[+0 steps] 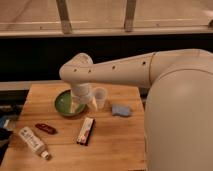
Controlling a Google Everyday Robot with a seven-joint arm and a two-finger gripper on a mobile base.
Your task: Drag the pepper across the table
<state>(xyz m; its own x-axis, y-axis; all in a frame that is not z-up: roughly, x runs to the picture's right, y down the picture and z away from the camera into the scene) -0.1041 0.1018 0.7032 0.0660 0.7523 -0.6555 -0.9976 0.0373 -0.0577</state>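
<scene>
The pepper (45, 128), small, dark red and glossy, lies on the left part of the wooden table (117, 147). My gripper (80, 104) hangs down from the white arm over the right rim of a green bowl (65, 104), up and to the right of the pepper. It is well apart from the pepper and does not touch it.
A red-and-white packet (86, 131) lies right of the pepper. A white tube-shaped bottle (34, 142) lies at the front left. A pale cup (100, 97) stands next to the gripper. A blue cloth-like object (121, 110) lies right of it. My arm's body covers the right side.
</scene>
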